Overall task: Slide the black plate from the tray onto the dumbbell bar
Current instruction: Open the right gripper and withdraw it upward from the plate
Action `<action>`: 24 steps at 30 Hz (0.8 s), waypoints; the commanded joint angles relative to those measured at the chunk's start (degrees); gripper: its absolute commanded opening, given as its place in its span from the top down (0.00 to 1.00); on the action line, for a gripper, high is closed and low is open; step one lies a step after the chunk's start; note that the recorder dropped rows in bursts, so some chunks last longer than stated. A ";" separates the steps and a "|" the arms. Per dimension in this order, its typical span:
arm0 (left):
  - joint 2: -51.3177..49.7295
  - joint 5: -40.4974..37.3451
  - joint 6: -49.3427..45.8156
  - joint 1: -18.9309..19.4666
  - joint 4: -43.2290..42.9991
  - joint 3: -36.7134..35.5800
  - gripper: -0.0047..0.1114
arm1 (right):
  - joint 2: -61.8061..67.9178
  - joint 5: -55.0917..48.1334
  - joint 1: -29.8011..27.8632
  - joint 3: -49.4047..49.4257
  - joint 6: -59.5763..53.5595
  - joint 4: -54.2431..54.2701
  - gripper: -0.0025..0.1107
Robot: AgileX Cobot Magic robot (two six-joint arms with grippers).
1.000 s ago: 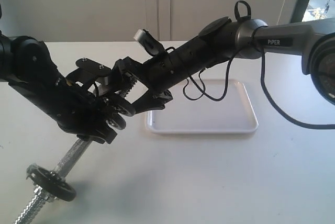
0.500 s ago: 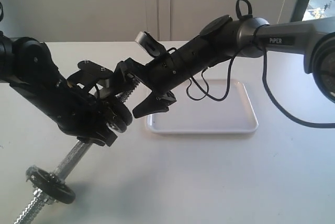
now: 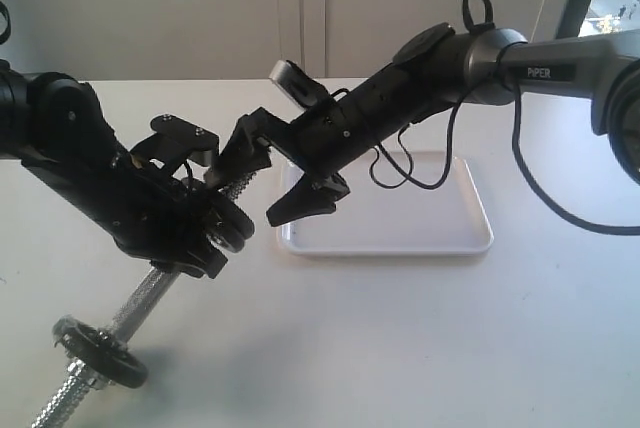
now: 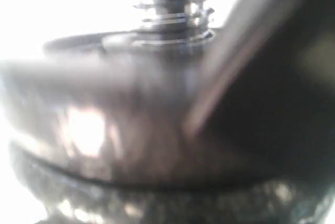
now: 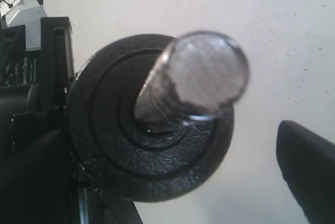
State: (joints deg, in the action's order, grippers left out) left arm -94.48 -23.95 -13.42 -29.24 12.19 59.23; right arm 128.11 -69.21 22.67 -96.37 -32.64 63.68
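The black plate (image 3: 229, 226) sits threaded on the dumbbell bar (image 3: 150, 293), pressed up against my left gripper (image 3: 192, 246), which is shut on the bar. In the right wrist view the black plate (image 5: 152, 145) rings the bar's threaded end (image 5: 204, 72). My right gripper (image 3: 248, 193) is open, its fingers (image 5: 309, 166) spread either side of the bar's tip and not touching the plate. The white tray (image 3: 470, 238) lies behind the right arm. The left wrist view is a blur of plate (image 4: 131, 119) and threaded bar (image 4: 172, 4).
A greyer disc (image 3: 100, 353) with a collar sits low on the bar near the table's front left. The bar slants up from there toward the tray. A black cable (image 3: 420, 173) loops off the right arm above the tray.
My right gripper has stayed open and shifted slightly to the right. The plate stays on the bar by the left gripper, which has not moved.
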 commanded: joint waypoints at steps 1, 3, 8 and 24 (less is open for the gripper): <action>3.12 5.87 1.39 -0.06 2.95 2.05 0.96 | -0.68 -0.75 -3.35 -0.35 -0.28 -0.34 0.06; 3.02 6.61 2.00 -0.06 2.95 2.05 0.96 | -0.68 -0.75 -4.58 -0.35 -0.28 -0.23 0.06; 0.04 12.70 4.39 0.90 2.83 2.05 0.96 | -2.17 -0.75 -8.79 -0.35 -1.17 -0.65 0.06; -5.21 21.81 5.69 1.57 2.13 2.05 0.96 | -11.81 -0.75 -10.75 -0.24 -2.09 -1.91 0.06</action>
State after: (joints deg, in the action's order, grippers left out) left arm -102.54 -8.84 -6.57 -27.79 12.93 59.23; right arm 117.70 -69.64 12.33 -96.37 -33.98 62.01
